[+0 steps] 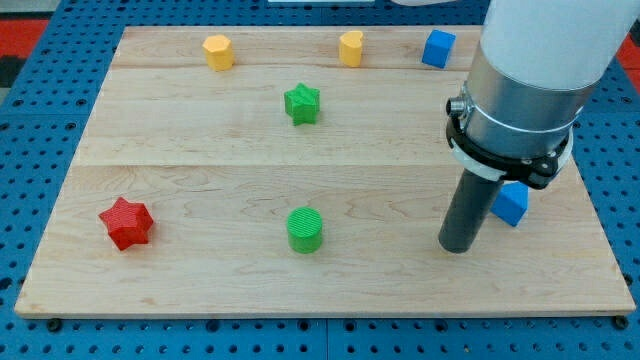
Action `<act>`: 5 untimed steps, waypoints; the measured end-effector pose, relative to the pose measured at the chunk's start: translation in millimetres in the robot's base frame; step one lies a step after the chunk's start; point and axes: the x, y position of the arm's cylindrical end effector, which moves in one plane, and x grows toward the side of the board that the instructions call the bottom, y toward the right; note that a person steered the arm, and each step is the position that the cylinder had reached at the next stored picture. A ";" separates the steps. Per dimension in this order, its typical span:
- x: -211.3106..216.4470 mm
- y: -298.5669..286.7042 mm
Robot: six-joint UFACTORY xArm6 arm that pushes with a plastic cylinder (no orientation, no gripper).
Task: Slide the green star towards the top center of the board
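Observation:
The green star lies on the wooden board in its upper middle, a little below the top edge. My tip rests on the board at the lower right, far to the right of and below the green star. It stands just left of a blue block, which the rod partly hides.
A yellow hexagon block and a yellow heart-like block sit along the top edge, with a blue cube to their right. A green cylinder lies at lower centre. A red star lies at lower left.

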 end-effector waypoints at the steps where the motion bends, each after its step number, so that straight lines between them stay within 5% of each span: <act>1: -2.0 -14.2; 2: -52.1 -95.4; 3: -119.8 -104.5; 5: -166.1 -163.4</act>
